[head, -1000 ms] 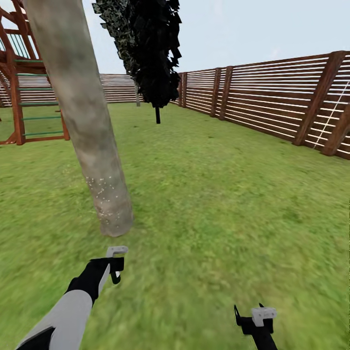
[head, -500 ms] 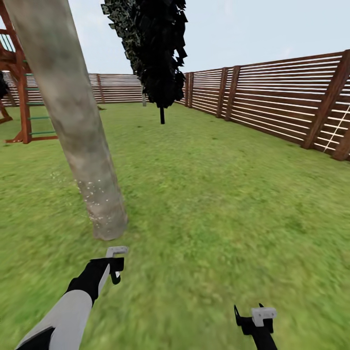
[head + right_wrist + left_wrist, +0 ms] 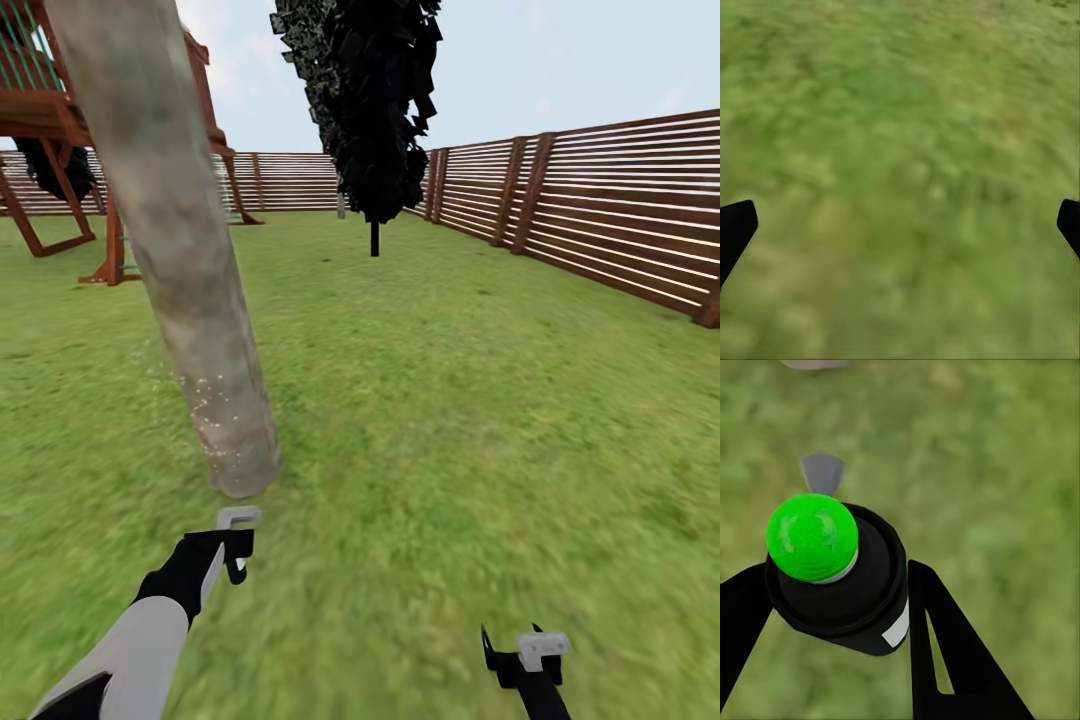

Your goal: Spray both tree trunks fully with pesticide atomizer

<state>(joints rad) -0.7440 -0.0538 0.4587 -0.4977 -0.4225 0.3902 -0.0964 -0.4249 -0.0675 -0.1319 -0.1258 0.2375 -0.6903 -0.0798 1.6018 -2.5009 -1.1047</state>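
The left gripper (image 3: 832,607) pinches the pesticide atomizer (image 3: 840,577) near the speckled tree trunk (image 3: 215,390).

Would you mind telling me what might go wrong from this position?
1. White specks show only low on the trunk; the upper part looks bare, so coverage may stop short.
2. The left gripper holds the atomizer between two thin fingers; it might slip or twist.
3. The gripper sits close to the trunk base and could bump it.
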